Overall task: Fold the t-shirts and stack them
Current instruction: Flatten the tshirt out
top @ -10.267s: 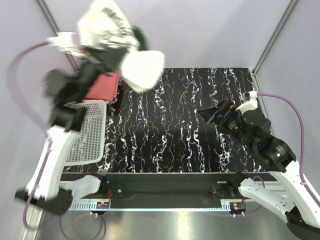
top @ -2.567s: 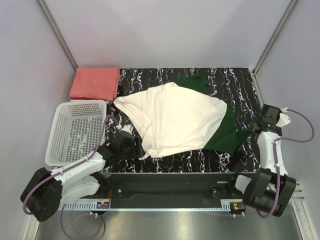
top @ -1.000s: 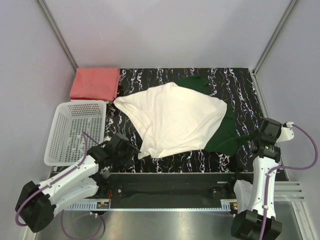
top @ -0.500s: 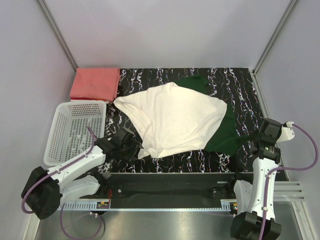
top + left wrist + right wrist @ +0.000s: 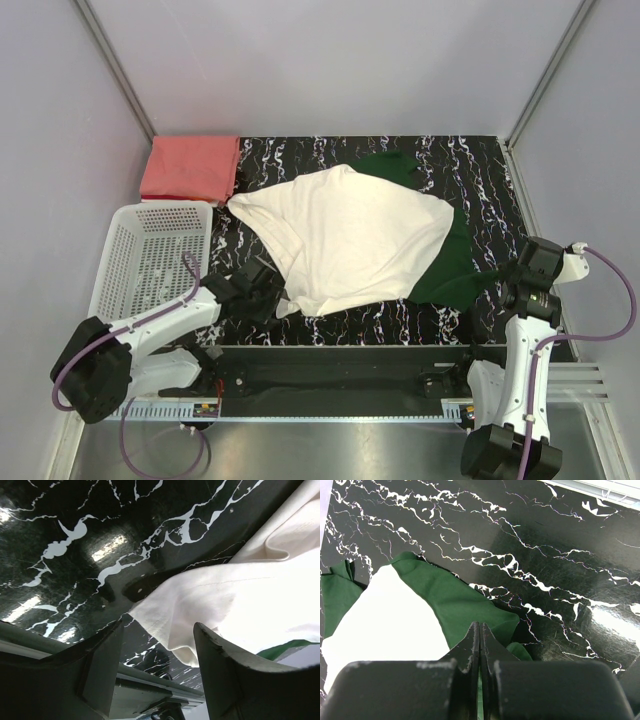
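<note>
Left wrist view: we log the left hand (image 5: 159, 629) with its fingers spread wide and nothing gripped. The near-left corner of the cream-white t-shirt (image 5: 210, 600) lies flat on the desk (image 5: 75, 550) in the gap between them. We cannot tell whether the cloth touches either finger.

Right wrist view: the right hand (image 5: 479, 627) has its fingers pressed fully together, and we see dark green cloth pinched between them. The tips hold the shirt's dark green cloth (image 5: 455, 602) at its near-right edge.

Top view: the cream-white t-shirt lies spread but rumpled, cream side up, with green showing along its far and right edges. The left hand is at its near-left corner and the right hand holding its near-right edge. The white mesh basket (image 5: 130, 270) stands just left of the shirt, close to the shirt's left tip. The salmon-red t-shirt (image 5: 192, 167) lies folded to the shirt's far left, beyond the basket and apart from the shirt.
</note>
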Tool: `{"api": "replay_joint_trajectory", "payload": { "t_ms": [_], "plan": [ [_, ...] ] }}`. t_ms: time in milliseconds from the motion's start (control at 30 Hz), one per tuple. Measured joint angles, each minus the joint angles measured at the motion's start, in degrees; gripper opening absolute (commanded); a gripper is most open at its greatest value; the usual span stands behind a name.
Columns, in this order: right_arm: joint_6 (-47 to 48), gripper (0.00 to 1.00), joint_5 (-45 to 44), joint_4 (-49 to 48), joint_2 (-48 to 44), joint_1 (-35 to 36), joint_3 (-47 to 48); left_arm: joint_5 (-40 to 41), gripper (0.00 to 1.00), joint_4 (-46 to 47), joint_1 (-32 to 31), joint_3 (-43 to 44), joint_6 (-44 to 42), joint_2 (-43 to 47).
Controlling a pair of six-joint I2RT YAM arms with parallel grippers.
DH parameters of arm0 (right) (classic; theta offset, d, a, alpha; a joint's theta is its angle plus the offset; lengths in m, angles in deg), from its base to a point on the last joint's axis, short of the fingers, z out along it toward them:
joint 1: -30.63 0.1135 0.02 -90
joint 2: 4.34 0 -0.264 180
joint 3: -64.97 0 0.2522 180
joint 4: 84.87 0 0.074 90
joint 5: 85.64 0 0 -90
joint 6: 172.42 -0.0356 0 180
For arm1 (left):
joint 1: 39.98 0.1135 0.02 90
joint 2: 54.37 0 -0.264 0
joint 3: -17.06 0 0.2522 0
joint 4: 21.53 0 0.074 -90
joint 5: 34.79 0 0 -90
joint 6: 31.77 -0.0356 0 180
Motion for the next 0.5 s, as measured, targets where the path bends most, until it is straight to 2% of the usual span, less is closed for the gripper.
{"api": "replay_joint_trajectory", "payload": {
  "t_ms": [500],
  "plan": [
    [0.6, 0.00, 0.2, 0.0, 0.0, 0.0, 0.0, 0.0, 0.60, 3.0, 0.0, -1.4, 2.9, -1.3]
  ]
}}
